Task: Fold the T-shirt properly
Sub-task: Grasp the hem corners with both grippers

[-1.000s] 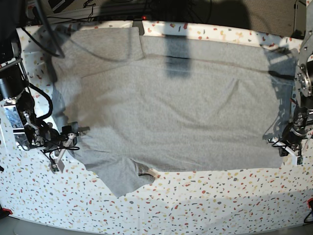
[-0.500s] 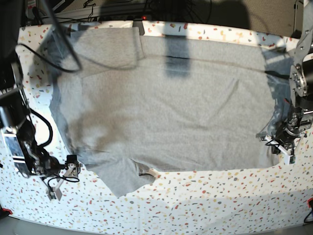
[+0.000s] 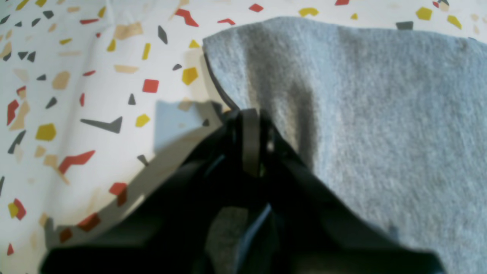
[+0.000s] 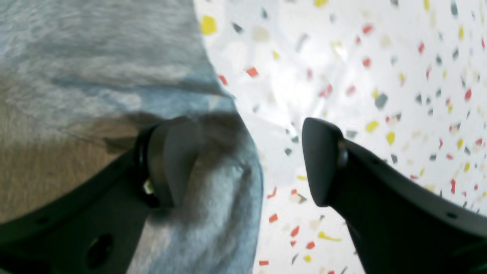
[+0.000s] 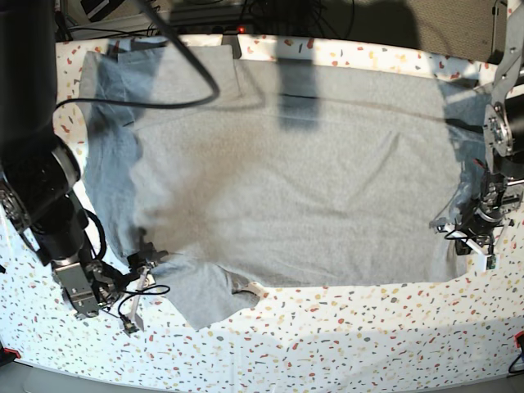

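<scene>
Terrazzo-speckled white tabletop [image 5: 344, 336] fills our view, black cables [image 5: 246, 12] trailing behind. On it the T-shirt [image 5: 295, 172] lies spread flat. Our left gripper [image 3: 249, 118] pinches its hem corner; our right gripper [image 4: 247, 160] gapes, released, astride a sleeve edge.

No readable text, labels, brands or numbers are showing in any view. The T-shirt [image 5: 286, 172] is lying with a plain grey side up, nothing printed showing on it (the wrist views are showing the same bare knit up close). The table [image 5: 344, 327] is carrying only a speckled pattern of coloured flecks, no characters.
</scene>
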Tool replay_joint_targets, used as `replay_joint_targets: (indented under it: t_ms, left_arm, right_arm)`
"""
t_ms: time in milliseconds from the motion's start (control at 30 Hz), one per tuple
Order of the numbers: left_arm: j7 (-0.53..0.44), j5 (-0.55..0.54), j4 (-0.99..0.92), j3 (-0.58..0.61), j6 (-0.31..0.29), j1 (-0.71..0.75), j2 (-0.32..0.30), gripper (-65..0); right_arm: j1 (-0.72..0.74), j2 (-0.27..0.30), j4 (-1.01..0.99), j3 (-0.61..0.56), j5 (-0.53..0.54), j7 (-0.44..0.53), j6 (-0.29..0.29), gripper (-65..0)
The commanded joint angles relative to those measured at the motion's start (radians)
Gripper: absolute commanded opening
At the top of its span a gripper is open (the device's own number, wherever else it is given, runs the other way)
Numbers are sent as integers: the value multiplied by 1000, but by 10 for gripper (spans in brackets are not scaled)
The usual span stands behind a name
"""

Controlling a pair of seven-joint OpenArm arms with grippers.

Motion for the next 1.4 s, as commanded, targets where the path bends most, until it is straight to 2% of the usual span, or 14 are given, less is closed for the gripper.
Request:
replay_joint_targets:
  t_ms: [0, 133, 367, 567, 800, 1100, 1167, 1233, 1367]
  left_arm:
    - [-5, 0, 1, 1, 0, -25, -13, -650]
    - [-38, 0, 1, 1, 0, -25, -13, -650]
    - [-46, 0, 1, 1, 0, -26, -13, -650]
    - [-45, 0, 1, 1, 0, -26, -13, -650]
    - [-45, 0, 1, 1, -1, -25, -13, -650]
    - [-46, 0, 1, 1, -1, -29, -13, -650]
    - [-45, 0, 3, 1, -4, -29, -15, -650]
    - [-45, -1, 14, 1, -29, -31, -21, -650]
    - [-13, -79, 49, 1, -79, -31, -40, -650]
  right_arm:
    - [45, 14, -13, 1, -6, 15, 3, -203]
    - [45, 7, -66, 2, -1, 15, 39, -203]
    - [-26, 1, -84, 50, -6, 20, 53, -219]
    - [-41, -1, -84, 80, -5, 3, 60, -370]
    - [-42, 1, -84, 82, -14, 3, 42, -650]
    - [-29, 1, -83, 82, -17, 8, 45, -650]
    - [-30, 1, -74, 82, -18, 14, 84, -650]
    - [-29, 4, -62, 82, -37, 22, 129, -650]
    - [-30, 7, -7, 82, -39, 20, 129, -650]
